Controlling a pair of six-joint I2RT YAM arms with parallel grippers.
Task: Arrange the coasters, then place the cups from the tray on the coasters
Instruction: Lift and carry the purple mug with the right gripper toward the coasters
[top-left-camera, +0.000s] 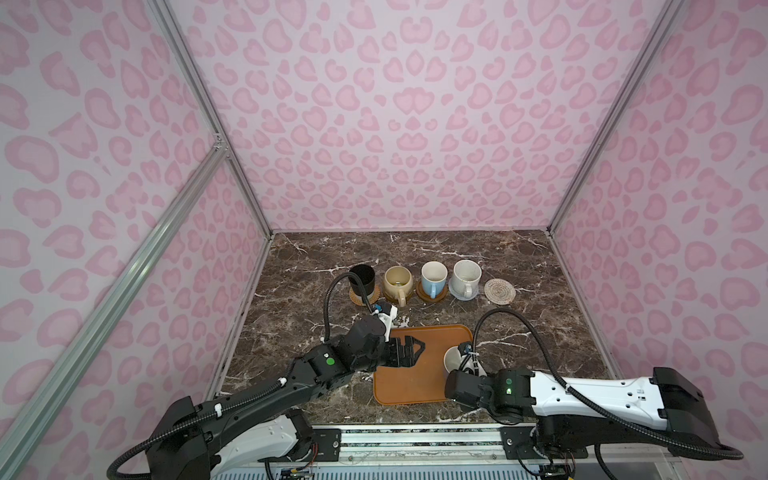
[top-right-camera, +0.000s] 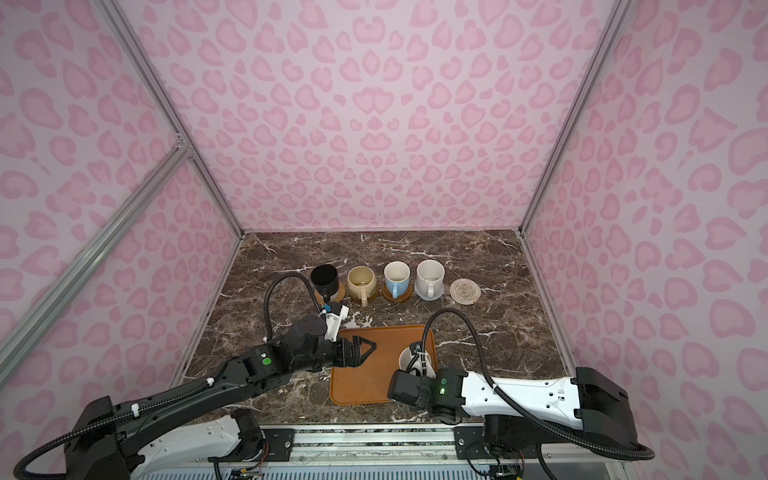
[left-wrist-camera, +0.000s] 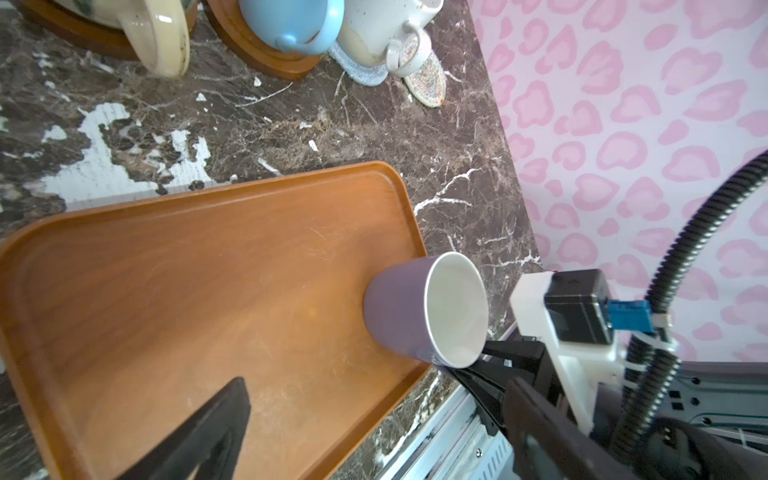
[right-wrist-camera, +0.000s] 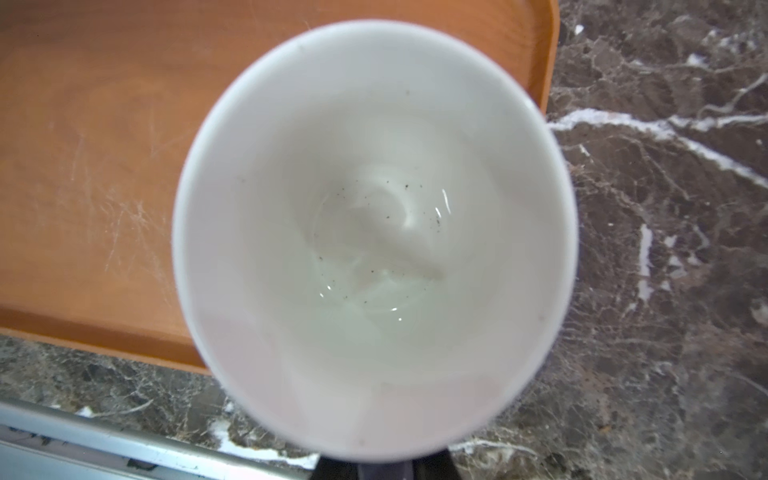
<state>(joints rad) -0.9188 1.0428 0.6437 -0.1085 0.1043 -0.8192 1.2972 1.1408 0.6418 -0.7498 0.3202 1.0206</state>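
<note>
The lavender mug (left-wrist-camera: 399, 309) is the only one on the tray (top-left-camera: 411, 386). It stands upright at the tray's right edge, toward the near side, and as far as the views show its base rests on the tray floor. The right pincer (left-wrist-camera: 482, 363) has closed on it from the near-right side. The right wrist view shows a strip of lavender, most likely the handle, caught between the dark jaws just under the rim. The left pincer (top-left-camera: 409, 351) hangs open and empty over the tray's far-left part, well apart from the mug. Farther back, a row of five coasters runs left to right across the surface (top-left-camera: 540, 324). Four of them carry mugs: the black mug (top-left-camera: 360, 278) on the rattan coaster (top-left-camera: 374, 297), the cream mug (top-left-camera: 398, 282) and the blue mug (top-left-camera: 433, 276) each on a wooden coaster (top-left-camera: 442, 293), and the speckled mug (top-left-camera: 466, 276) on the grey-blue coaster (top-left-camera: 455, 294). The beige coaster (top-left-camera: 500, 291) at the row's right end is bare. By this showing the arranging is nearly done and four of the five placements are made. What remains is to lift the lavender mug clear of the tray rim, carry it far and right, and set it on the beige coaster.
</note>
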